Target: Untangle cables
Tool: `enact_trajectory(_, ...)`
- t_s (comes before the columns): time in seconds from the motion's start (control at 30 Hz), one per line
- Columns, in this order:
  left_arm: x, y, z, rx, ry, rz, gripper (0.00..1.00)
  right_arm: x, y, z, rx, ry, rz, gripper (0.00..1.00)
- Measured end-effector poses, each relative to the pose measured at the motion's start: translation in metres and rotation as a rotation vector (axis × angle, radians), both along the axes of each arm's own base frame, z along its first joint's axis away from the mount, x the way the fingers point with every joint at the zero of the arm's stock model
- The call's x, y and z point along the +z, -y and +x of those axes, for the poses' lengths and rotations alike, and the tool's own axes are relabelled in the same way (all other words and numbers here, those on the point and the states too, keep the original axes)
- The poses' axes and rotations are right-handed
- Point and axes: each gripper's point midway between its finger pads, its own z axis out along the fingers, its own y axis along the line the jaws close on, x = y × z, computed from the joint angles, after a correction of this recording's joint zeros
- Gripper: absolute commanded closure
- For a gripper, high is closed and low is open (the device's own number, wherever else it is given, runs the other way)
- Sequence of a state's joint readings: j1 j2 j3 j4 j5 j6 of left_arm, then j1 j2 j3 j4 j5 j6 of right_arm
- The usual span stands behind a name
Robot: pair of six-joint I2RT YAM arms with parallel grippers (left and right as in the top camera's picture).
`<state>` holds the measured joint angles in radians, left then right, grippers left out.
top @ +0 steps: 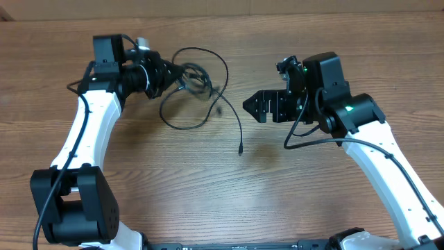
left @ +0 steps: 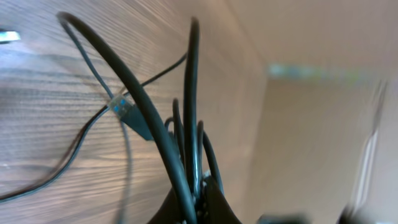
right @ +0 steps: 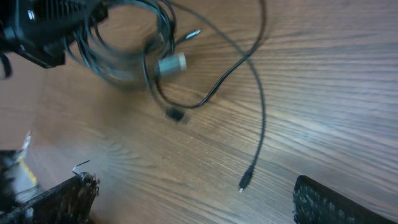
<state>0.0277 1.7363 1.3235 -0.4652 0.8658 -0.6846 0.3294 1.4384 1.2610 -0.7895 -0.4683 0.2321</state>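
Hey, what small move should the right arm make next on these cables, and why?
Probably reach the open, empty right gripper to the loose plug end lying nearest it. The left gripper pinches the coiled cables, so pulling that end might free one cord.

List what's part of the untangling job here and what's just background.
Job:
cables, bunch pinched in the shut left pincer
right pincer, open and empty

Not job:
arm wiring
table
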Motion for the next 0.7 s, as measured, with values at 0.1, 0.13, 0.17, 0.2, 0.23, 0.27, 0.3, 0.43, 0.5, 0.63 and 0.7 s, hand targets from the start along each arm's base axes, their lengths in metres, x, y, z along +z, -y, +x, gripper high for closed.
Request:
enact_trajectory(0.1, 0.003, 0.015, -0.019, -0.206, 0.158, 0.033, 0.96, -0.004, -0.004, 0.000, 0.018, -0.018, 0.014, 0.03)
enact_trajectory(0.13, 0.006, 0.020, -0.024, -0.265, 0.209, 0.031, 0.96, -0.006, -0.006, -0.001, 0.035, -0.021, 0.021, 0.04)
enact_trajectory(0.17, 0.009, 0.024, -0.028, -0.313, 0.258, 0.026, 0.96, -0.006, -0.008, -0.001, 0.049, -0.020, 0.026, 0.05)
enact_trajectory(0.2, 0.013, 0.027, -0.033, -0.362, 0.312, 0.017, 0.96, -0.006, -0.011, -0.002, 0.068, -0.018, 0.034, 0.06)
enact_trajectory(0.23, 0.016, 0.032, -0.038, -0.410, 0.364, 0.006, 0.96, -0.006, -0.013, -0.003, 0.093, -0.015, 0.042, 0.08)
enact_trajectory(0.27, 0.020, 0.035, -0.041, -0.445, 0.409, -0.006, 0.96, -0.006, -0.016, -0.005, 0.121, -0.008, 0.049, 0.13)
enact_trajectory(0.3, 0.024, 0.038, -0.045, -0.480, 0.457, -0.019, 0.96, -0.006, -0.017, -0.006, 0.141, 0.000, 0.052, 0.17)
enact_trajectory(0.43, 0.037, 0.044, -0.054, -0.556, 0.582, -0.067, 0.95, -0.002, -0.022, -0.010, 0.208, 0.037, 0.066, 0.26)
enact_trajectory(0.5, 0.040, 0.045, -0.056, -0.574, 0.610, -0.084, 0.96, 0.000, -0.024, -0.011, 0.230, 0.052, 0.074, 0.33)
enact_trajectory(0.63, 0.043, 0.047, -0.062, -0.590, 0.621, -0.110, 0.96, 0.005, -0.029, -0.016, 0.273, 0.057, 0.109, 0.43)
enact_trajectory(0.7, 0.043, 0.047, -0.063, -0.593, 0.621, -0.116, 0.96, 0.006, -0.032, -0.018, 0.287, 0.055, 0.125, 0.43)
